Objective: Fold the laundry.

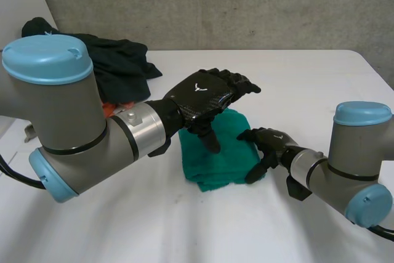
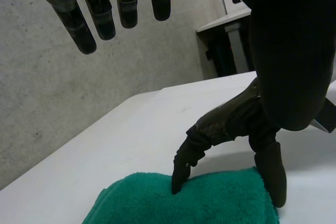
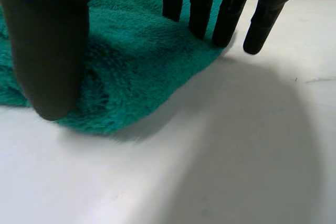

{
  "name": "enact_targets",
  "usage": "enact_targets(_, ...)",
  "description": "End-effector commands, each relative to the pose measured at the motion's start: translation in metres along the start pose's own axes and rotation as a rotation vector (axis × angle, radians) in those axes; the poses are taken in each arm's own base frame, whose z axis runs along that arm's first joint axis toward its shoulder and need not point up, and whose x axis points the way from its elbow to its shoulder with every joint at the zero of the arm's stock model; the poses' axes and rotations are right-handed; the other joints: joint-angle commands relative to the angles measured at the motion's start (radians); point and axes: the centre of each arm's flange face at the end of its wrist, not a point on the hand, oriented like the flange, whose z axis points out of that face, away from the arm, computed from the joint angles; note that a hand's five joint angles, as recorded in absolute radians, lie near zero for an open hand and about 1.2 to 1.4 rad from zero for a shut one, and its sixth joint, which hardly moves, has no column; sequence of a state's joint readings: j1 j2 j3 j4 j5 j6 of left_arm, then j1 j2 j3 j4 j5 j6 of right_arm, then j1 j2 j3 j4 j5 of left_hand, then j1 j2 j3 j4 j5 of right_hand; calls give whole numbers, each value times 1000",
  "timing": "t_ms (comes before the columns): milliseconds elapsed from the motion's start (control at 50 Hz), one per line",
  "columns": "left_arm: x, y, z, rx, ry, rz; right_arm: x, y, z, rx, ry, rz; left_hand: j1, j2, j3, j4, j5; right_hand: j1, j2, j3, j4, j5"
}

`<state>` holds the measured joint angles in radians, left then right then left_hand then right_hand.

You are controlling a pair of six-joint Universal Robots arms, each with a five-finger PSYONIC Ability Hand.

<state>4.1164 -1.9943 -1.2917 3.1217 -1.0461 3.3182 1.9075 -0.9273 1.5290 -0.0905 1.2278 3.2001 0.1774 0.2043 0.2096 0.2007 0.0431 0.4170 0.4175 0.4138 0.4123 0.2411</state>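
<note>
A small teal towel (image 1: 215,164), already folded into a thick pad, lies on the white table (image 1: 295,78) between my two arms. The left hand (image 1: 206,100) hovers over the towel's far side. Its fingers are straight and spread and hold nothing, and its thumb points down toward the cloth. The right hand (image 1: 268,143) stands at the towel's right edge with its fingertips down on the pile. It pins the cloth, I judge, not yet gripping it, probably about to close on the towel's edge.

The head view gives me the layout, including a heap of dark clothes (image 1: 120,60) at the far left of the table, well apart from the towel and not yet folded. The left wrist view adds that the left hand's fingers (image 2: 102,17) hang clear above the towel, and it shows one fingertip of the other hand resting on the nap. The right wrist view shows the right hand's fingers (image 3: 228,9) straight, side by side along the towel's corner. Its thumb (image 3: 47,51) is apart from them, so nothing is pinched.
</note>
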Motion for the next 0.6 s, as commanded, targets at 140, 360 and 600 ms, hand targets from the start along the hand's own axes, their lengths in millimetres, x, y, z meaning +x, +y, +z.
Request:
enact_targets(140, 2, 0, 1, 0, 2, 4, -1, -5, 19, 30, -19, -22, 39, 12, 7, 16, -1, 978, 978, 982, 983, 980)
enact_targets(360, 2, -6, 2, 21, 3, 15, 47, -64, 51, 216, 81, -39, 36, 9, 4, 13, -4, 979, 979, 982, 984, 981)
enact_targets(600, 19, -30, 1, 90, 36, 51, 215, -130, 65, 461, 507, 8, 33, 6, 1, 10, -7, 979, 979, 982, 984, 981)
